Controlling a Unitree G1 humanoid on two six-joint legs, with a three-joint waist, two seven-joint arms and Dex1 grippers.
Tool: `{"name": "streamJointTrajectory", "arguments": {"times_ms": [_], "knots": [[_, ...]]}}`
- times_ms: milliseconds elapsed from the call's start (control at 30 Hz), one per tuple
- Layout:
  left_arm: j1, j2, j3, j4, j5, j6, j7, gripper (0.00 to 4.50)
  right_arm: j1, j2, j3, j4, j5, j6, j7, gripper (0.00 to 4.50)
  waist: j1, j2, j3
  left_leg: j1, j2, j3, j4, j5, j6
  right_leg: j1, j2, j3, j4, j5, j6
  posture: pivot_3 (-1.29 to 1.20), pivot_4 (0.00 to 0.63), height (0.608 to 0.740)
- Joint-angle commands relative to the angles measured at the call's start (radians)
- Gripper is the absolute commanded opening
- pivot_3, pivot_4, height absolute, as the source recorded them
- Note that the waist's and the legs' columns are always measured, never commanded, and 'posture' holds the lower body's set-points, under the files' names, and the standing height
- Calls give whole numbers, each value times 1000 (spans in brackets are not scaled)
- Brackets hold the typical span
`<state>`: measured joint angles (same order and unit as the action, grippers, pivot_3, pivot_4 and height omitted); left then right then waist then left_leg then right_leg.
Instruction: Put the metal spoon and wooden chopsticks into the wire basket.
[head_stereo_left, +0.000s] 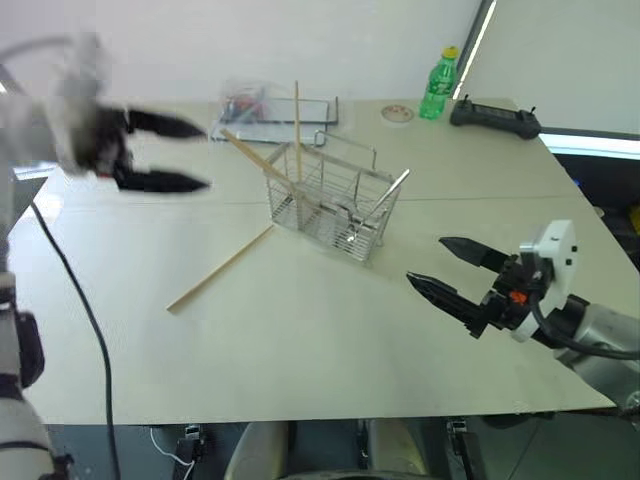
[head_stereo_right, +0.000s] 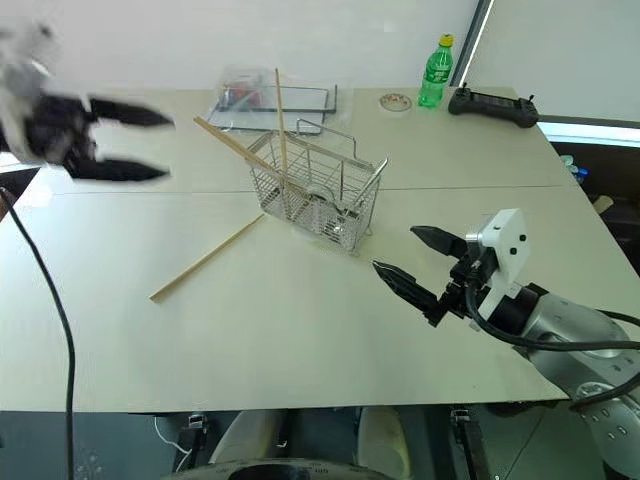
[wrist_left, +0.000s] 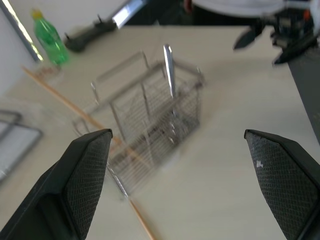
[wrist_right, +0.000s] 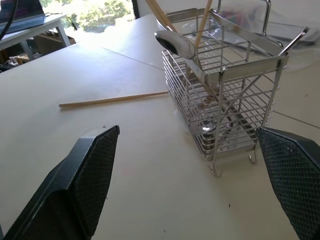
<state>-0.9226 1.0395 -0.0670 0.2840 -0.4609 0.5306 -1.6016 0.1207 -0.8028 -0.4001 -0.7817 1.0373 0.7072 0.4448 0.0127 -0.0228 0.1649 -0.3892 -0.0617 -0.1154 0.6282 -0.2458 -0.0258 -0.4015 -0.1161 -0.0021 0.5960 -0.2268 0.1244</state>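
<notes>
Wooden chopsticks, pale tan and thin, are lying partly sorted: one stick (head_stereo_left: 218, 268) is resting on the cream surface (head_stereo_left: 300, 340) left of the silver wire-grid basket (head_stereo_left: 335, 205), while two sticks (head_stereo_left: 296, 125) are leaning inside it. Left hand (head_stereo_left: 165, 153) is hovering wide open and empty, well left of the basket. Shiny metal spoon (wrist_right: 176, 44) is standing in the basket. Right hand (head_stereo_left: 455, 270) is waiting open, empty. Risk: a misjudged pinch could roll the flat stick away or nudge the light basket.

- silver grid basket (head_stereo_left: 335, 205) shining on a pale beige table (head_stereo_left: 300, 330);
- tan chopsticks (head_stereo_left: 220, 268) showing pale wood;
- green bottle (head_stereo_left: 438, 88) wearing a yellow cap;
- black textured fingers (wrist_right: 92, 175)
</notes>
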Motion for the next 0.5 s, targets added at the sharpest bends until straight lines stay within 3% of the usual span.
{"name": "streamJointTrajectory", "arguments": {"times_ms": [33, 167, 500], "knots": [[84, 43, -56, -85, 55, -60, -13, 4470, -1, 9, -8, -18, -11, -25, 5, 4500, -1, 0, 0, 0, 1, 0, 0, 0, 0, 0, 1, 0, 0, 0, 0, 0, 150, 725], [170, 3, -122, -90, 198, -143, 74, 4470, 4, 20, -4, -25, -18, -25, 0, 4500, 0, 0, 0, 0, 3, 0, 0, 0, 0, 0, 0, 0, 0, 0, -1, 0, 150, 725], [114, -277, -218, -10, 407, 65, 441, 4470, 26, 48, -14, -46, -25, -30, -16, 4500, 0, -1, 0, -1, 1, 0, 2, 0, 0, 0, 1, -1, 0, 2, 3, 0, 150, 725]]}}
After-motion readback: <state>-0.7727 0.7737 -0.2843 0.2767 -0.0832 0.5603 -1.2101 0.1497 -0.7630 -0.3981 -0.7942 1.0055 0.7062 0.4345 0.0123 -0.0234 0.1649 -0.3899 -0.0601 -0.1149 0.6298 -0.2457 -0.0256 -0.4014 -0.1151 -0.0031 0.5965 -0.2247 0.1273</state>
